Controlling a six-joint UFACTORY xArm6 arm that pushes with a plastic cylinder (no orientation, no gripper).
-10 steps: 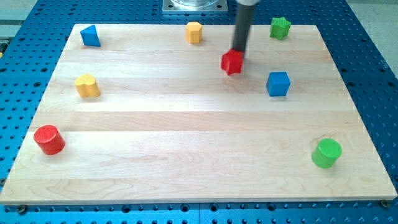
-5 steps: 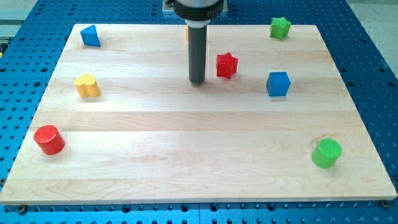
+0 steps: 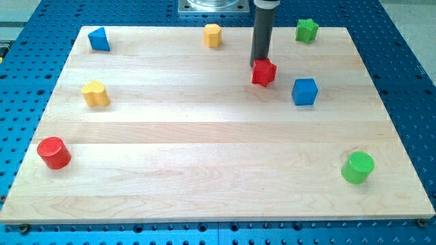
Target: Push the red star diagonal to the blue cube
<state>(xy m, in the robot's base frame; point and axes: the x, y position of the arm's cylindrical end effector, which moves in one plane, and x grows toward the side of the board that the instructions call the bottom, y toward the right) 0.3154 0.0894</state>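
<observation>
— Hand-wise, what is the arm carrying?
— No hand is showing; the arm is ending in a dark rod, so nothing is opening, closing or holding. My tip [image 3: 259, 63] is touching the top-left edge of the red star [image 3: 263, 73].
— Where is that star sitting?
— It is lying in the upper middle of the worktop [image 3: 204, 184], up and to the left of the blue cube [image 3: 304, 91], near it but apart.
— And farther out?
— An orange block [image 3: 212, 35] and a green star [image 3: 306, 30] are sitting along the top edge, a blue triangle [image 3: 99, 39] at top left, a yellow block [image 3: 95, 94] and a red cylinder [image 3: 53, 152] at the left, and a green cylinder [image 3: 357, 167] at lower right.
</observation>
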